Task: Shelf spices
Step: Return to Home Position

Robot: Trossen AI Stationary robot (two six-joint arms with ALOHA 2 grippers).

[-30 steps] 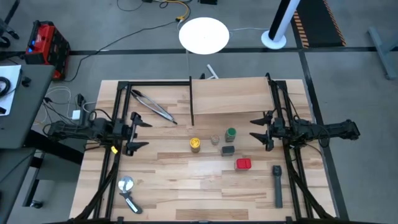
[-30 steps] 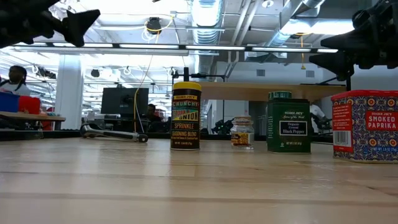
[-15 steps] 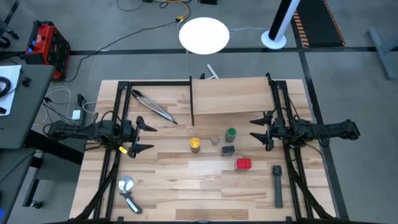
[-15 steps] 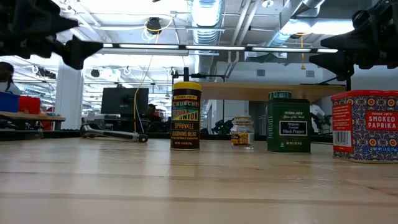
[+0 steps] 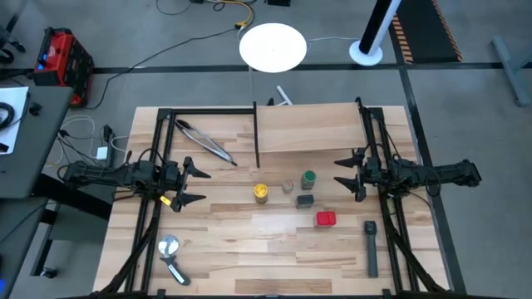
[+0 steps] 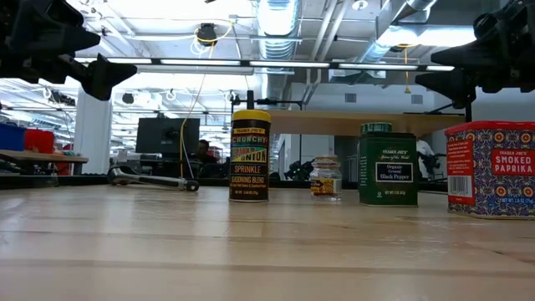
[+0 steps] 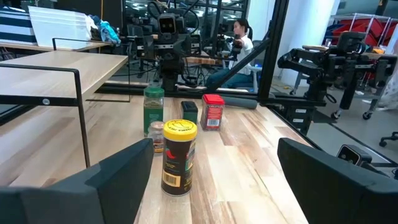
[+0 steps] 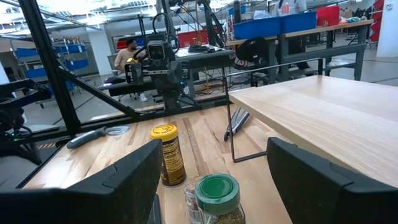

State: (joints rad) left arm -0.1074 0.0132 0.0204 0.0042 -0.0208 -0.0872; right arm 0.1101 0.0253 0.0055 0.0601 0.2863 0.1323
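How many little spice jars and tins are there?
5, all on the table, none on the shelf: yellow jar leftmost, small clear jar next, green-lidded jar by the shelf, dark grey tin in front of it, red tin rightmost.

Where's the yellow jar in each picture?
High view: yellow jar mid-table, leftmost spice.
Low view: yellow jar near centre, leftmost of the row.
Left wrist view: yellow jar, the nearest spice.
Right wrist view: yellow jar beyond the green-lidded jar.
Landmark: the green-lidded jar shows in all four.
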